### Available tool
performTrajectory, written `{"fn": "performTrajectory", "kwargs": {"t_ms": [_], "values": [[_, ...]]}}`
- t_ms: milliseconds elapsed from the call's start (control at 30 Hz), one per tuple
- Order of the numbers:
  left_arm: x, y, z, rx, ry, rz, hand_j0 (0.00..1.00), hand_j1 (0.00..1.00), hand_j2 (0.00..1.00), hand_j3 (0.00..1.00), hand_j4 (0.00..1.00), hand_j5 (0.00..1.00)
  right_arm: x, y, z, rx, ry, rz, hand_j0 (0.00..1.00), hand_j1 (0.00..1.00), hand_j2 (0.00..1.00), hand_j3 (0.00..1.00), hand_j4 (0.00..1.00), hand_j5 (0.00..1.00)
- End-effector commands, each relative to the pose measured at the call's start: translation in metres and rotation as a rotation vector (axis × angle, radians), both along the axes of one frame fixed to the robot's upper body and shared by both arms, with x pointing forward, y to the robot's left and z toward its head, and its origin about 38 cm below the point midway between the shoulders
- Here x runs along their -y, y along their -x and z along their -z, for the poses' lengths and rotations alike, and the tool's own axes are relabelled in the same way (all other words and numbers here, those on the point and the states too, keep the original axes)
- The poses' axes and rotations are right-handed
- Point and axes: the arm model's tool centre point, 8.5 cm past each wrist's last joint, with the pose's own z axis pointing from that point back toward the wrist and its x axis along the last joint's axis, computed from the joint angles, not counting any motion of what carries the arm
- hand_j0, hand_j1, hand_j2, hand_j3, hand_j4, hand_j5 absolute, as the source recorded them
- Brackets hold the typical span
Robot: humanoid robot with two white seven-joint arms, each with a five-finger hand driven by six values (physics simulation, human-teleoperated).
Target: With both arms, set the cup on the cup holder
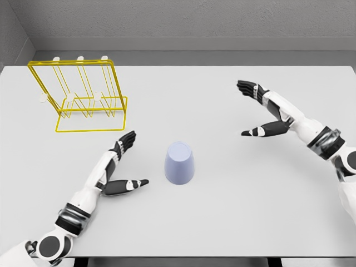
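A lavender cup [179, 162] is parked upside down on the white table [222, 222], about mid-frame. The left hand [118, 167] is seen just beside it at lower left, fingers spread, nothing held. The right hand [266, 111] is kept well apart at right, fingers also wide. The yellow wire cup holder [83, 95] is found upper left.
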Motion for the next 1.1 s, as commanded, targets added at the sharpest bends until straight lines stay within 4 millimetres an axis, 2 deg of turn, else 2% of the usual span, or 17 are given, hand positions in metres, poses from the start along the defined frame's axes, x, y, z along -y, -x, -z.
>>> {"fn": "performTrajectory", "kwargs": {"t_ms": [0, 33, 100, 367, 500, 800, 1067], "values": [[0.005, 0.001, 0.001, -0.001, 0.014, 0.000, 1.00, 1.00, 1.00, 1.00, 1.00, 1.00, 0.019, 0.000, -0.007, -0.014, 0.005, 0.026, 1.00, 1.00, 1.00, 1.00, 1.00, 1.00], [0.007, 0.002, 0.001, 0.000, 0.021, 0.003, 1.00, 1.00, 1.00, 1.00, 1.00, 1.00, 0.031, 0.003, -0.011, -0.018, 0.000, 0.036, 1.00, 1.00, 1.00, 1.00, 1.00, 1.00], [0.009, 0.000, -0.001, 0.005, 0.024, 0.005, 1.00, 1.00, 1.00, 1.00, 1.00, 1.00, 0.039, 0.007, -0.008, -0.028, 0.017, 0.043, 1.00, 1.00, 1.00, 1.00, 1.00, 1.00], [0.032, -0.009, -0.007, 0.010, 0.033, 0.044, 1.00, 1.00, 1.00, 1.00, 1.00, 1.00, 0.045, 0.009, -0.006, -0.021, 0.031, 0.046, 1.00, 1.00, 1.00, 1.00, 1.00, 1.00], [0.035, -0.009, -0.007, 0.011, 0.040, 0.045, 1.00, 1.00, 1.00, 1.00, 1.00, 1.00, 0.073, 0.013, -0.015, 0.027, 0.102, 0.059, 1.00, 1.00, 1.00, 1.00, 1.00, 1.00], [0.042, -0.008, -0.007, 0.009, 0.036, 0.069, 1.00, 1.00, 1.00, 1.00, 1.00, 1.00, 0.072, 0.015, -0.013, 0.047, 0.096, 0.053, 1.00, 1.00, 1.00, 1.00, 1.00, 1.00], [0.061, -0.006, -0.006, 0.002, 0.052, 0.110, 1.00, 1.00, 1.00, 1.00, 1.00, 1.00, 0.074, 0.013, -0.009, 0.035, 0.107, 0.060, 1.00, 1.00, 1.00, 1.00, 1.00, 1.00]]}}
